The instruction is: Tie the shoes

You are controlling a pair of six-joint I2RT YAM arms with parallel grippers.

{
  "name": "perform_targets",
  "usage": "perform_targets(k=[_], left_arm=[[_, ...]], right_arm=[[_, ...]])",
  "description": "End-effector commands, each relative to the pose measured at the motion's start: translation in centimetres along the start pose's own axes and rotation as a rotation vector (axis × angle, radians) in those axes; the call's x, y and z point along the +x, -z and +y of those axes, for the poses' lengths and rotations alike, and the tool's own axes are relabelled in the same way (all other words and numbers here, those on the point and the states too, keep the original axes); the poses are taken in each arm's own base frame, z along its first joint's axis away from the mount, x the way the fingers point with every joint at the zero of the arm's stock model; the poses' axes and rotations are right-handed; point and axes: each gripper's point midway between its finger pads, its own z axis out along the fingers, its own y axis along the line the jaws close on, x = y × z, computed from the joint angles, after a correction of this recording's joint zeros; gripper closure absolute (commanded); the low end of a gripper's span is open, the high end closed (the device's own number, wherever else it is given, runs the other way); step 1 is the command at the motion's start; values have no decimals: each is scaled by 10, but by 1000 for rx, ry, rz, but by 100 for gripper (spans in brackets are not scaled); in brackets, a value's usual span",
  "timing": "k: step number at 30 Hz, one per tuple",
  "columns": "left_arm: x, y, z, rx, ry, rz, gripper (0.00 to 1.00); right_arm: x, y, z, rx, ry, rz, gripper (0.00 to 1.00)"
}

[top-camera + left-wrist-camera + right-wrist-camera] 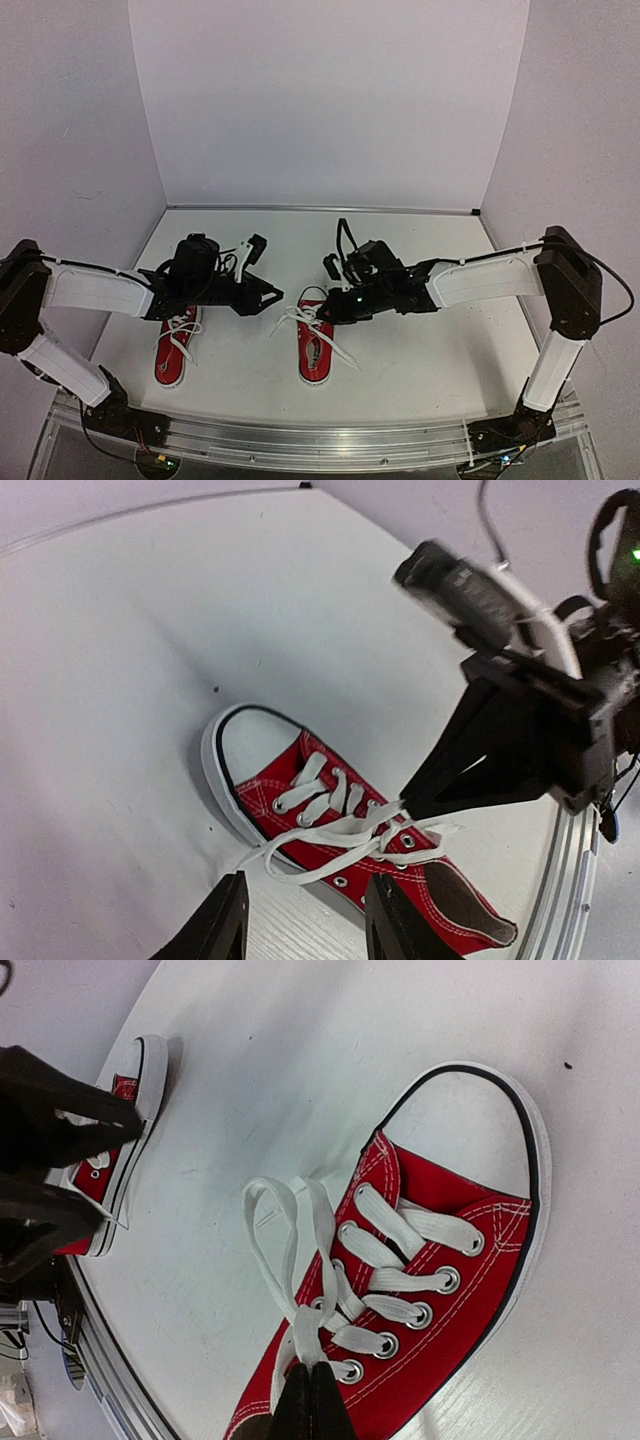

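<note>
Two red sneakers with white laces lie on the table, the left shoe [175, 350] and the right shoe [315, 345]. My right gripper [310, 1388] is shut on the white lace [322, 1290] at the knot over the right shoe's [440, 1260] upper eyelets. A lace loop [275, 1220] lies off the shoe's side. My left gripper [305, 920] is open and empty, hovering just short of the same shoe [330, 820] and its loose loop [300, 860]. The right gripper's tip [410, 802] pinches the lace there. In the top view the two grippers, left [272, 296] and right [322, 310], face each other.
White walls enclose the table on three sides. A metal rail [300, 440] runs along the near edge. The left arm passes over the left shoe's toe [135, 1080].
</note>
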Motion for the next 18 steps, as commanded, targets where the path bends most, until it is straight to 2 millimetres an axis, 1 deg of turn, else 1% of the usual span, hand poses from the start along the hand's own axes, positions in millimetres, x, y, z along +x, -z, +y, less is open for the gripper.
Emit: perform_targets(k=[1,3,4,6,8,10,11,13,18], left_arm=[[-21,22,-22,38,-301,-114,59],[-13,24,-36,67,-449,-102,61],[-7,22,-39,62,-509,-80,61],[7,15,-46,50,-633,-30,62],[18,4,-48,40,-724,26,63],[30,-8,-48,50,-779,69,66],[32,-12,-51,59,-803,75,68],[35,-21,-54,72,-835,82,70],[39,-35,-54,82,-882,98,74]], right_arm=[[-4,-3,3,-23,-5,-19,100],[-4,-4,2,-20,-11,-20,100],[-4,-5,2,-20,-13,-19,100],[-3,-6,1,-18,-19,-16,100],[-2,-9,0,-18,-25,-10,100],[-1,-11,0,-20,-29,-6,100],[-1,-11,0,-22,-29,-3,100],[0,-12,0,-24,-31,0,100],[0,-13,1,-31,-34,5,100]])
